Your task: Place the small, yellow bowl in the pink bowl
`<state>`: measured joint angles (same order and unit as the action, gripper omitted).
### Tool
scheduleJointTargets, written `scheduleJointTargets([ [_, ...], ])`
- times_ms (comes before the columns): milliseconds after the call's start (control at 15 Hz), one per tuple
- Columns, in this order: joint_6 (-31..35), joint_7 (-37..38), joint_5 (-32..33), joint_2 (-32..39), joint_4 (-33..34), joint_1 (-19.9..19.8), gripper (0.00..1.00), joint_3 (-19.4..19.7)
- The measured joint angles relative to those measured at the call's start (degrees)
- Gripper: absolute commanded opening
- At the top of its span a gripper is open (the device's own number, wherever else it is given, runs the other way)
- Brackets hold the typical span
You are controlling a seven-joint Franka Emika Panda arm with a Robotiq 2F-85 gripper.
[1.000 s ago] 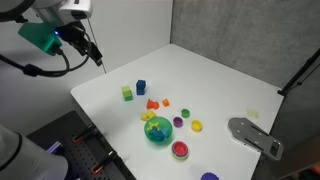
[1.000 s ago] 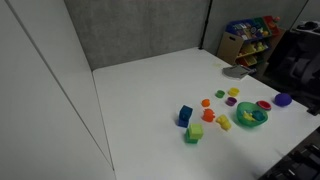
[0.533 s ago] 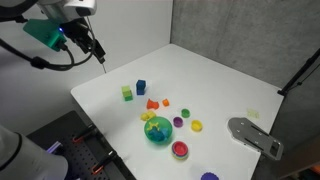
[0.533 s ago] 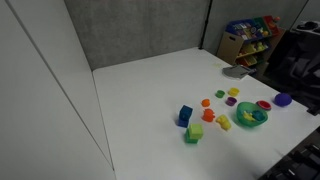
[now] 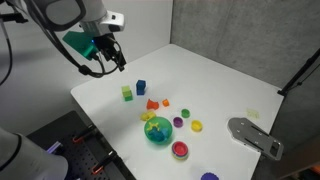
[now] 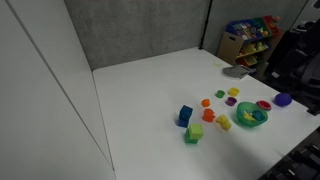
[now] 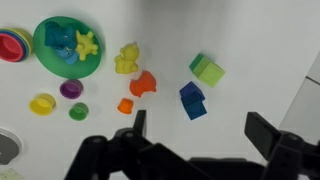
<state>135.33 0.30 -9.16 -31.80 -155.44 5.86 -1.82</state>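
Yellow marks the target: the small yellow bowl lies well left of the wide-open, empty gripper in the wrist view, pink bowl farther left.

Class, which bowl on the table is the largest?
The teal-green bowl: far wider than the pink bowl, small yellow bowl and purple bowl, holding toy pieces.

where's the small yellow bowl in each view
In an exterior view: small yellow bowl right of centre, just right of the teal-green bowl.
In an exterior view: small yellow bowl at right, up-left of that bowl.
Wrist view: small yellow bowl lower left, below that bowl.
Shared landmark: the teal-green bowl.
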Motion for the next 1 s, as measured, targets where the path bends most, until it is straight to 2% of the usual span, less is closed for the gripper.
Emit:
scheduleJointTargets([
  [467, 7.94, 0.0, 1.82, 18.25, 7.43, -5.22, 1.0, 2.72],
  [1000, 15.55, 0.83, 2.17, 39.21, 19.35, -10.43, 1.0, 7.11],
])
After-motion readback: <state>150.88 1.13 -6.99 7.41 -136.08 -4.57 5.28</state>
